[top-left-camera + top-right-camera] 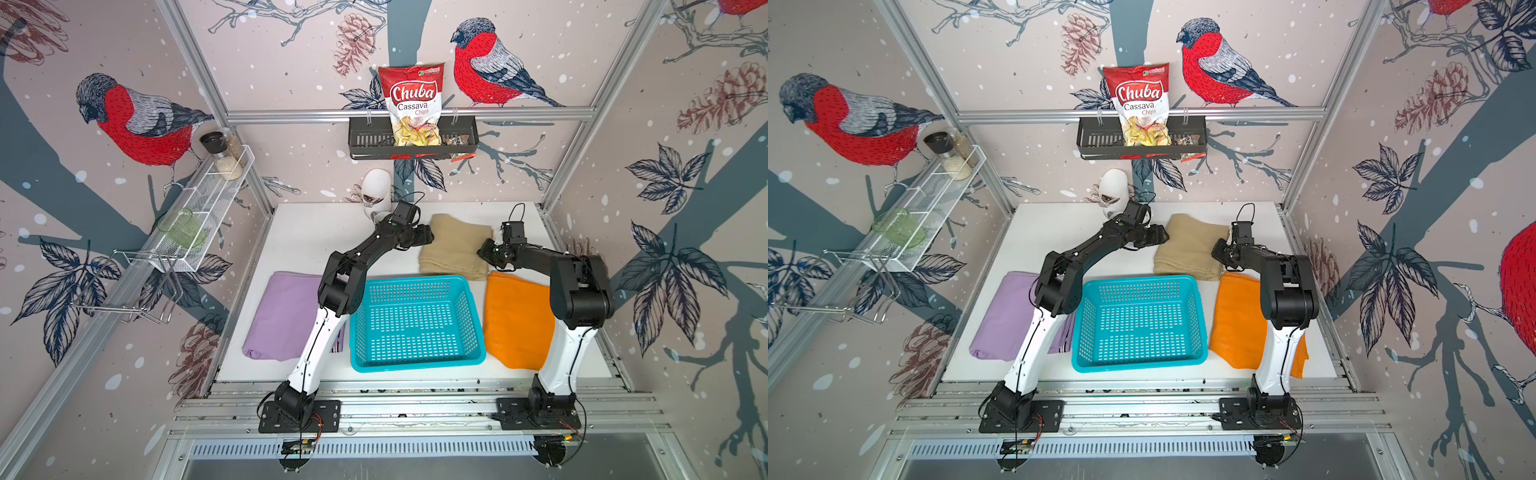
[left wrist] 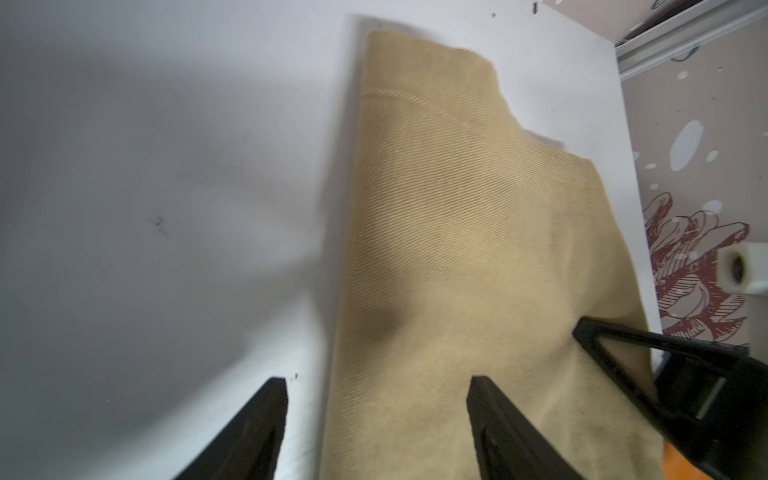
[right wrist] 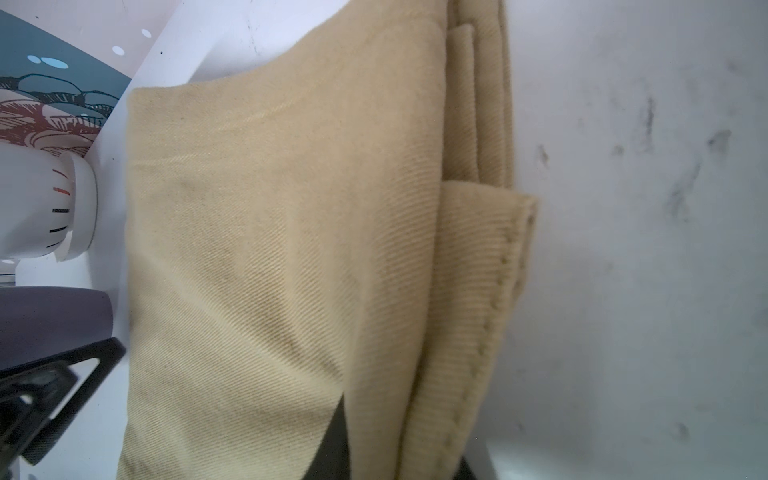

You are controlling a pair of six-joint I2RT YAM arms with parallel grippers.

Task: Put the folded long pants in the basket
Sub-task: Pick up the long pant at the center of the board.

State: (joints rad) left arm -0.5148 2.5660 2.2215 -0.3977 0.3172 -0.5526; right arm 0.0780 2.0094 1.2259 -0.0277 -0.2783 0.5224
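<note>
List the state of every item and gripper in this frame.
tan pants, folded, lying on the table behind the basket, not in it.
orange pants, folded flat on the table beside the basket.
lilac pants, folded on the table at the basket's other side.
basket, upright, empty.
left gripper, open, jaws straddling one edge of the tan pants.
right gripper, shut on the tan pants' opposite edge.
</note>
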